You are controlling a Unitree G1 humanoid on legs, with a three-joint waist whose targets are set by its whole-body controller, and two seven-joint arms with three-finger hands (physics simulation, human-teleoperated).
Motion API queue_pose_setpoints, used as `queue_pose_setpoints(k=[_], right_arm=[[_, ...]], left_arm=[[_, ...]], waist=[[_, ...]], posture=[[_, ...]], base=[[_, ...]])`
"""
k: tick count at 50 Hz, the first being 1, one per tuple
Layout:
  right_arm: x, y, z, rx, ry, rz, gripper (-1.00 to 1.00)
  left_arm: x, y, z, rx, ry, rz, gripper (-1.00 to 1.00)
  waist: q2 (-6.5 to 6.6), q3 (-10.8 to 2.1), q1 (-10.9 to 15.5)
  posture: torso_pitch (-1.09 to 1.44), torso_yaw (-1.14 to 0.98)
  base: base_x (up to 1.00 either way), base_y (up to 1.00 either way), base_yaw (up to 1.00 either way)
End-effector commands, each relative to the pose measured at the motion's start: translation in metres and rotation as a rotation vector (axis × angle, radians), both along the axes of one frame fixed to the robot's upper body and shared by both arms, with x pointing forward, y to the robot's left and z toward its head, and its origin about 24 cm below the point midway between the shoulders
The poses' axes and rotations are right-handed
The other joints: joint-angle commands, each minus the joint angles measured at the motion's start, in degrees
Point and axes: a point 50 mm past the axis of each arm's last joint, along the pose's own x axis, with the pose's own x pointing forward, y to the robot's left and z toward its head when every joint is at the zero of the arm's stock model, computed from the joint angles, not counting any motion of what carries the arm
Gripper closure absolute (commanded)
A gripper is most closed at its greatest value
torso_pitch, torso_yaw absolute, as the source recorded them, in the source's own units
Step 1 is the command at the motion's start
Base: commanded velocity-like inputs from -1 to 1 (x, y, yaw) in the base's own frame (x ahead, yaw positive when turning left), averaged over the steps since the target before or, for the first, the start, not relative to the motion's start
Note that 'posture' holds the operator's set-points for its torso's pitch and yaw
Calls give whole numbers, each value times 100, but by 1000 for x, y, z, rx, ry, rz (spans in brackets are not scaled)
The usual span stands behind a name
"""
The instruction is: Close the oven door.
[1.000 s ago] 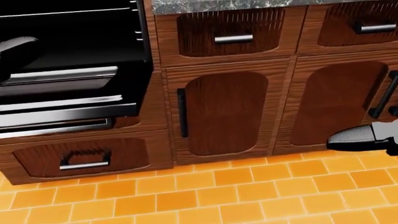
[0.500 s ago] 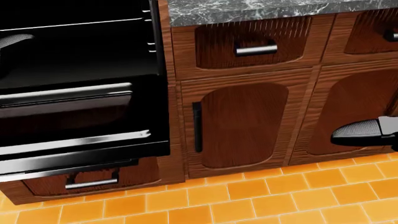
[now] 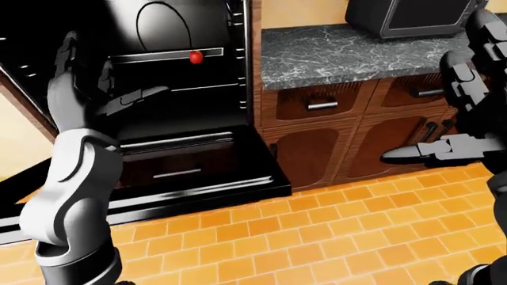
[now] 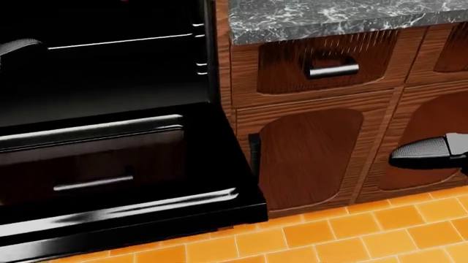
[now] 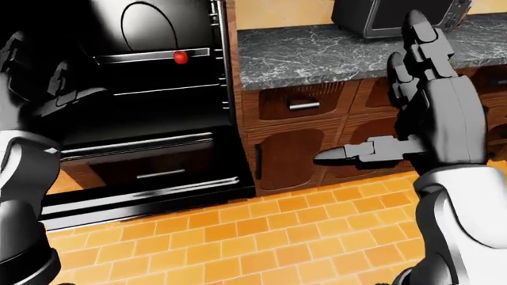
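The black oven (image 3: 178, 89) fills the left of the views. Its door (image 3: 198, 175) hangs fully open, lying about flat over the floor, with its outer edge (image 4: 139, 211) low in the head view. A small red thing (image 3: 195, 57) sits on a rack inside. My left hand (image 3: 111, 71) is open and raised in front of the oven cavity, above the door and apart from it. My right hand (image 5: 376, 95) is open and empty in front of the wooden cabinets, right of the oven. Its thumb (image 4: 428, 153) shows at the head view's right edge.
A dark marble counter (image 3: 340, 53) with a microwave (image 3: 404, 15) stands right of the oven. Below it are wooden drawers (image 4: 333, 68) and cabinet doors (image 4: 314, 153). Orange floor tiles (image 3: 317, 237) lie under the open door and below it in the views.
The whole head view has shifted, with the cabinets sliding right and down. The oven door's edge now sits lower and the drawer beneath the oven shows through the door's glass. My right thumb stays near the right edge.
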Motion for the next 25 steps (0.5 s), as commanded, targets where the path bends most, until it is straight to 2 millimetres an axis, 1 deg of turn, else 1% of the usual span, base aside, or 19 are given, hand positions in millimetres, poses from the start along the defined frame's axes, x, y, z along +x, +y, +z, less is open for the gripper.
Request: queue_pose_setpoints(k=[1,2,3,4,5,6,7,10,14,16,17,18,19,20,21,22,23,25], right_arm=[[-3,3,8,-18,-51,9,-100],[-3,3,8,-19,-52,10,-100],[-3,3,9,-19,-52,9,-100],[-4,3,9,-20,-53,8,-100],[-4,3,10,-20,-54,9,-100],[-3,3,10,-21,-54,10,-100],[-3,3,10,-21,-53,10,-100],[-3,3,9,-20,-52,9,-100],[-3,2,7,-19,-49,6,-100],[-3,2,7,-19,-49,5,-100],[-3,3,7,-20,-48,5,-100],[-3,3,7,-20,-48,6,-100],[-3,2,7,-20,-48,5,-100],[-3,2,7,-20,-48,5,-100],[-2,2,7,-20,-48,6,-100],[-2,2,7,-20,-47,5,-100],[-2,2,7,-21,-47,4,-100],[-2,2,7,-20,-47,5,-100]], left_arm=[[-6,3,16,6,-81,17,-100],[-6,2,17,5,-83,17,-100],[-7,2,18,4,-85,16,-100],[-7,3,18,3,-85,16,-100],[-7,3,19,3,-86,17,-100],[-7,3,18,3,-85,17,-100],[-7,3,18,4,-85,18,-100],[-6,3,17,5,-84,20,-100],[-6,3,16,6,-83,20,-100],[-6,4,16,6,-84,21,-100],[-6,4,16,6,-84,21,-100],[-6,4,16,6,-84,20,-100],[-6,4,16,6,-84,20,-100],[-6,4,16,6,-84,20,-100],[-6,3,17,6,-84,20,-100],[-6,4,16,6,-83,20,-100],[-6,4,16,6,-83,21,-100],[-6,4,16,6,-83,20,-100]], waist=[[-4,-45,15],[98,-42,4],[255,-77,-10],[534,-162,-10],[458,-190,-2],[424,-106,45],[404,-81,33],[218,-107,25],[-12,-56,11],[-178,-44,16],[-302,-61,20],[-490,-135,18],[-219,-83,-30],[-346,-117,23],[-349,-147,11],[-331,-172,13],[-301,-170,26],[-169,-96,27]], posture=[[0,0],[0,0],[0,0],[0,0],[0,0],[0,0],[0,0],[0,0],[0,0],[0,0],[0,0],[0,0],[0,0],[0,0],[0,0],[0,0],[0,0],[0,0]], base=[[0,34,0],[0,34,0],[0,34,0],[0,34,0],[0,35,0],[0,34,0],[0,34,0],[0,34,0],[0,34,0],[0,34,0],[0,34,0],[0,34,0],[0,34,0],[0,34,0],[0,35,0],[0,35,0],[0,34,0],[0,34,0]])
